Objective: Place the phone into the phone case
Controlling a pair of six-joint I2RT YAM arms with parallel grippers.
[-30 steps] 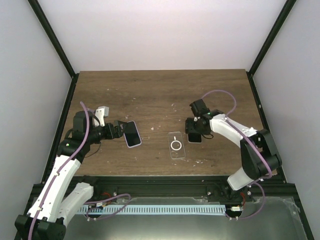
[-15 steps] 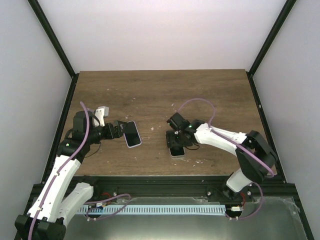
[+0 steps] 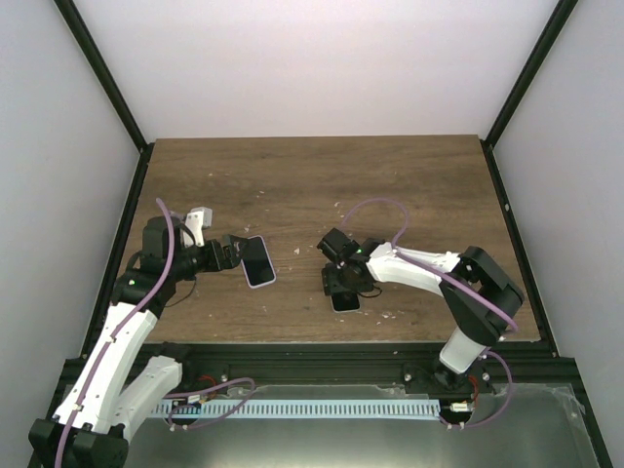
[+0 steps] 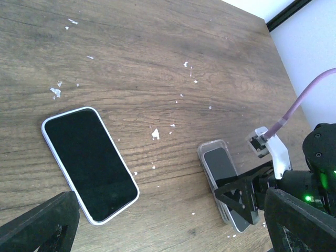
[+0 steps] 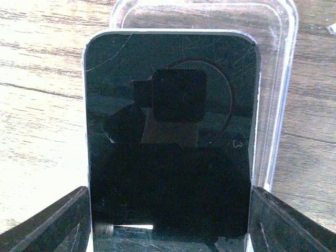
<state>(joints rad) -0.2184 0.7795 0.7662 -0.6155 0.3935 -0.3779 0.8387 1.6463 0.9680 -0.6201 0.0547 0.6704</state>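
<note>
A dark phone is held by its long edges in my right gripper, which is shut on it. The phone lies over the clear phone case, whose rim shows past its far and right edges. In the left wrist view the case and the dark phone lie together on the table. From above, my right gripper covers most of the phone. My left gripper is open and empty beside a second phone with a white rim.
The white-rimmed phone lies face up at the left of the wooden table. Small white specks dot the wood. Black frame posts stand at the table's corners.
My right gripper has carried the dark phone leftwards, from a spot to the right of the clear case to over it. The left arm and the white-rimmed phone have not moved.
</note>
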